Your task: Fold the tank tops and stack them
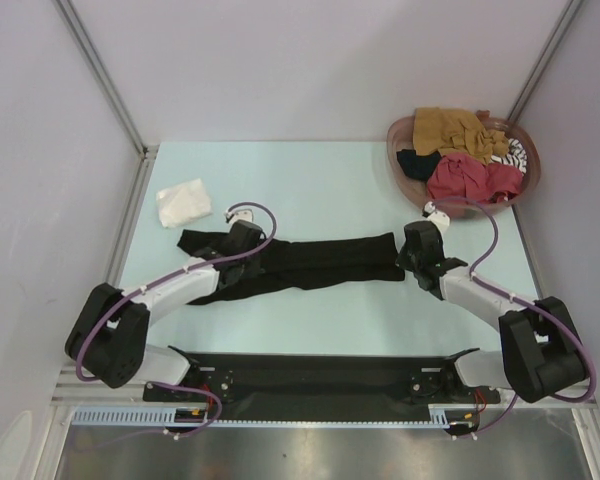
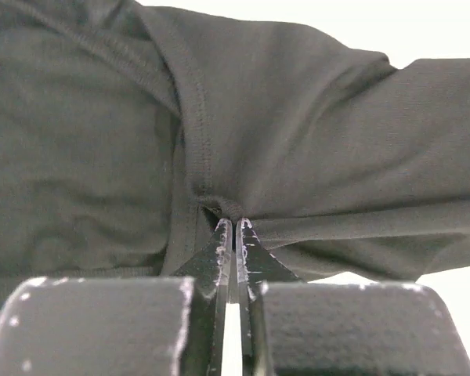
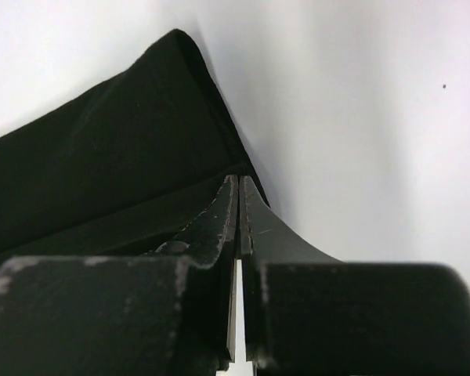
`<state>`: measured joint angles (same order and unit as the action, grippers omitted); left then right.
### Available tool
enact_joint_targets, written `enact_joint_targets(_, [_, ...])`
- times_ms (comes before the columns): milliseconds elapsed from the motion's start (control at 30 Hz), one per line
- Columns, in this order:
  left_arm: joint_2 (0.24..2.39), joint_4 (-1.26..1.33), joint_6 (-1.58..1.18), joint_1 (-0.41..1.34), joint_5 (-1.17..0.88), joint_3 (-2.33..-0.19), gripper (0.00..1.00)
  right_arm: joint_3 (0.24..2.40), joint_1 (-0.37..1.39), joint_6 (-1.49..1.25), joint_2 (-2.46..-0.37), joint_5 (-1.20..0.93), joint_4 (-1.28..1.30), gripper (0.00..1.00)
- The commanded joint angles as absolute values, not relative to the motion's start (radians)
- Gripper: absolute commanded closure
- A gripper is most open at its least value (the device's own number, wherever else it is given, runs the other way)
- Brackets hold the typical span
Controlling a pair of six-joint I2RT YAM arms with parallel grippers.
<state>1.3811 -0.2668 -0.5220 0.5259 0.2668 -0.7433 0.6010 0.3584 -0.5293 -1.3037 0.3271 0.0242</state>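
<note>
We are finding black top [image 1: 315,262] lying on desk [image 1: 320,190], long axis running left-right. Left claw [image 2: 233,227] clamping its left end, right claw [image 3: 239,182] clamping its right end; cloth stretching between them, neither arm nearer.

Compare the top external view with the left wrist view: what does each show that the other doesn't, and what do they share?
Only the top external view: the right hand shut on the far end of the black tank top, a folded white top, and a basket of loose tops. Only the left wrist view: the stitched seam running down to the pinch, seen up close. Both: the left hand shut on the black tank top.
</note>
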Motion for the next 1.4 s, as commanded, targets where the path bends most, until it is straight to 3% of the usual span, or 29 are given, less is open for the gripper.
enact_joint_targets(0, [1.371, -0.298, -0.601, 0.543, 0.388, -0.715, 0.95, 0.594, 0.357, -0.578, -1.310, 0.386, 0.029, 0.99])
enact_joint_targets(33, [1.353, -0.287, -0.621, 0.545, 0.388, -0.701, 0.93, 0.580, 0.357, -0.586, -1.298, 0.391, 0.031, 0.94])
enact_joint_targets(100, [1.324, -0.272, -0.643, 0.546, 0.391, -0.657, 0.80, 0.560, 0.357, -0.610, -1.276, 0.417, 0.031, 0.87])
enact_joint_targets(133, [1.296, -0.253, -0.656, 0.549, 0.394, -0.643, 0.71, 0.546, 0.356, -0.620, -1.255, 0.425, 0.034, 0.75])
enact_joint_targets(167, [1.283, -0.255, -0.667, 0.551, 0.405, -0.634, 0.49, 0.542, 0.356, -0.626, -1.243, 0.429, 0.034, 0.72])
enact_joint_targets(300, [1.221, -0.261, -0.676, 0.560, 0.440, -0.609, 0.37, 0.541, 0.357, -0.629, -1.218, 0.434, 0.044, 0.64])
enact_joint_targets(500, [1.137, -0.259, -0.681, 0.560, 0.469, -0.586, 0.35, 0.555, 0.356, -0.609, -1.198, 0.414, 0.028, 0.64])
enact_joint_targets(633, [1.112, -0.250, -0.666, 0.560, 0.457, -0.597, 0.31, 0.607, 0.356, -0.511, -1.241, 0.293, -0.020, 0.61])
enact_joint_targets(700, [1.136, -0.230, -0.646, 0.560, 0.430, -0.623, 0.31, 0.652, 0.356, -0.496, -1.297, 0.238, -0.014, 0.64])
enact_joint_targets(833, [1.225, -0.232, -0.640, 0.560, 0.376, -0.687, 0.33, 0.705, 0.359, -0.485, -1.394, 0.181, -0.006, 0.78])
enact_joint_targets(1067, [1.382, -0.278, -0.640, 0.557, 0.341, -0.784, 0.35, 0.726, 0.364, -0.488, -1.479, 0.153, 0.026, 0.82])
enact_joint_targets(1367, [1.424, -0.278, -0.624, 0.557, 0.316, -0.816, 0.36, 0.667, 0.388, -0.497, -1.388, 0.162, 0.144, 0.90])
